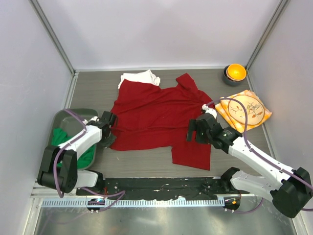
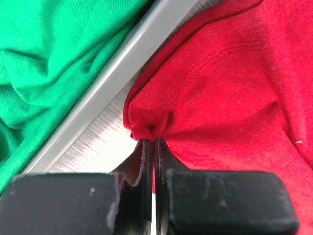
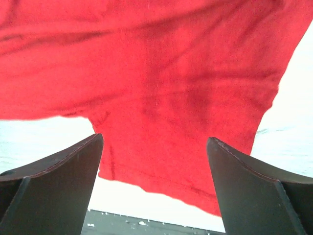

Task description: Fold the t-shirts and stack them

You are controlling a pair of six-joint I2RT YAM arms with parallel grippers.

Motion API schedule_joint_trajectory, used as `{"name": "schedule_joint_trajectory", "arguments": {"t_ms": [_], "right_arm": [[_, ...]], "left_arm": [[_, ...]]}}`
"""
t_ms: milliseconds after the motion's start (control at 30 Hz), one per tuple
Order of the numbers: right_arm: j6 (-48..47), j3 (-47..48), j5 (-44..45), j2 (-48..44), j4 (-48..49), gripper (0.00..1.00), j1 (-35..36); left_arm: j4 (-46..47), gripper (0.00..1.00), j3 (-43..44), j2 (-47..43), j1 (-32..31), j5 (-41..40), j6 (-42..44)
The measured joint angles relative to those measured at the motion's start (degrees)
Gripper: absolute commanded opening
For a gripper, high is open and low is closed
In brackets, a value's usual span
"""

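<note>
While the red t-shirt is lying spread across the middle of the tabletop, we are pinching its left edge with our left fingers, which are clamping together on a bunched fold of fabric just beside the tray rim. Our right fingers are standing wide apart over the shirt's lower right part, gripping nothing. The green t-shirt is sitting crumpled in the tray, and the white t-shirt is peeking out at the red one's far edge. An orange patterned cloth is lying at the right.
</note>
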Motion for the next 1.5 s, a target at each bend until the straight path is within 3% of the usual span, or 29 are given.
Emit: {"name": "schedule_joint_trajectory", "arguments": {"t_ms": [233, 667, 1133, 1500], "right_arm": [[7.13, -7.1, -4.44, -3.06, -7.32, 0.91, 3.69], [22.14, -9.57, -0.42, -10.14, -18.58, 0.83, 4.81], [37.62, -12.28, -0.24, -7.61, -20.72, 0.79, 8.2], [46.56, -16.68, 0.85, -7.67, -19.76, 0.66, 9.68]], "left_arm": [[-1.64, 0.0, 0.42, -5.55, 0.0, 2.08, 1.4], [-2.99, 0.0, 4.24, -9.55, 0.0, 8.15, 5.22], [-4.09, 0.0, 4.37, -9.77, 0.0, 13.86, 8.5], [-4.09, 0.0, 4.39, -9.51, 0.0, 15.65, 10.54]]}}
